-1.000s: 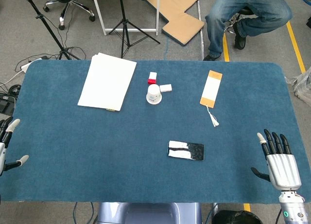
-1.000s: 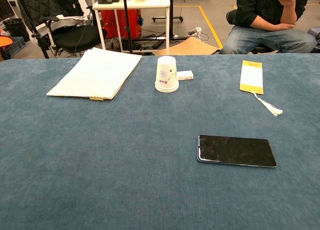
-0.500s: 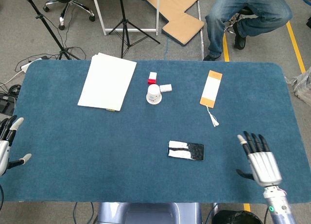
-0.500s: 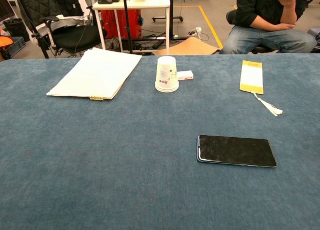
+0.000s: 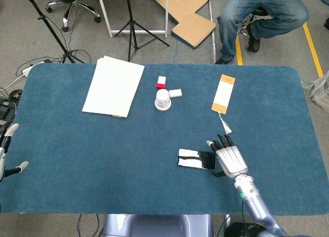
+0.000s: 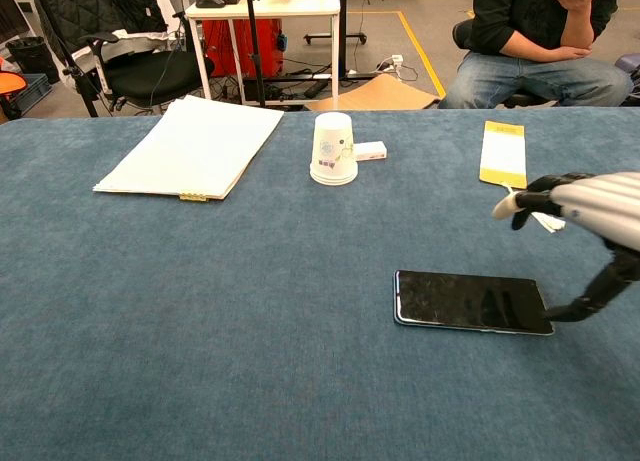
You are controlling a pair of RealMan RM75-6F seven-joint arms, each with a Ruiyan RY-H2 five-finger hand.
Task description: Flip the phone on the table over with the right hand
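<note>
A black phone point(image 5: 195, 159) point(image 6: 470, 302) lies flat on the blue table, glossy dark face up. My right hand point(image 5: 229, 159) point(image 6: 585, 226) hovers just above the phone's right end with its fingers apart and nothing in it. Its thumb point(image 6: 590, 299) points down beside the phone's right edge; whether it touches is unclear. My left hand point(image 5: 6, 152) shows only at the table's left edge, fingers spread and holding nothing.
A stack of white paper point(image 5: 113, 86) lies at the back left. An upturned paper cup point(image 5: 163, 99), a small white block point(image 5: 175, 93) and a red-and-white block point(image 5: 161, 82) sit mid-back. An orange bookmark with a tassel point(image 5: 223, 94) lies just behind my right hand.
My right hand has moved left from the table's right front corner to the phone's right end, entering the chest view. The phone and my left hand have stayed put.
</note>
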